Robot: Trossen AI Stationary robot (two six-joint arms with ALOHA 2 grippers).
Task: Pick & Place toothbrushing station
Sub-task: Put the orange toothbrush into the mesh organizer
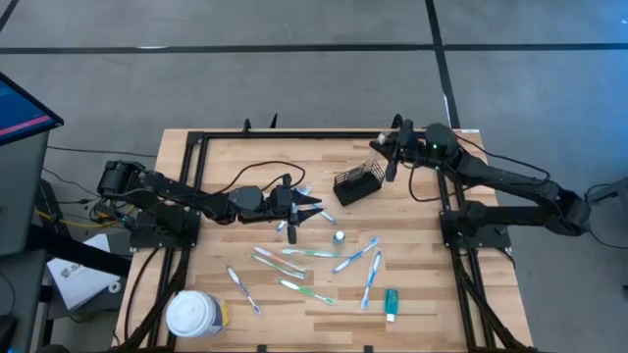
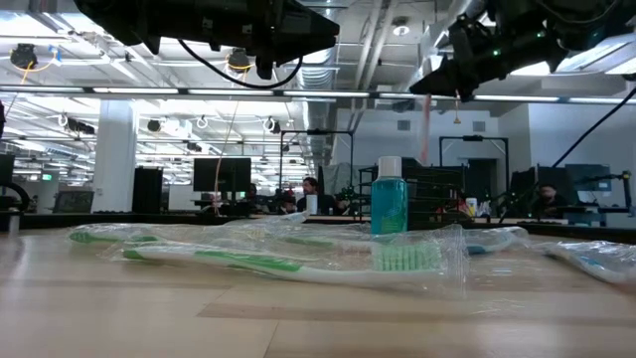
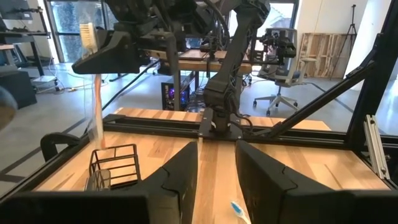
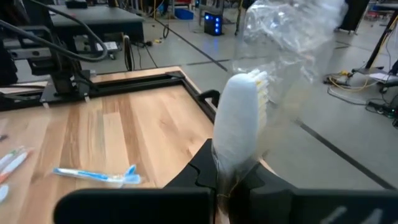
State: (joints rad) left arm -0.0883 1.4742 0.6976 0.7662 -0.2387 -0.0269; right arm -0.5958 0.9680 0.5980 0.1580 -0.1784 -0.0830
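The black wire-mesh caddy [image 1: 355,184] stands on the table at the far middle. Just above it my right gripper [image 1: 391,157] is shut on a pink-handled toothbrush [image 3: 97,106] in a clear wrapper. The brush's lower end reaches the caddy's [image 3: 115,165] top rim. Several wrapped toothbrushes [image 1: 294,253] lie flat on the table's near middle, beside a small teal bottle [image 2: 389,199] that stands upright. A teal tube [image 1: 391,304] lies near the front right. My left gripper [image 1: 312,211] hovers open left of the caddy, with nothing between its fingers [image 3: 186,180]. My right gripper pinches the toothbrush just below its bristle head [image 4: 233,158] between its two fingers. The fingers come in about level and lie across the brush. The head [image 3: 89,34] stands above the fingers and the handle hangs straight down. I cannot tell whether its tip touches the caddy.
A large white-lidded round tub [image 1: 196,314] stands at the table's near left corner. A black frame rail [image 3: 186,124] runs along the far edge. Bare wood lies between the caddy and the right edge.
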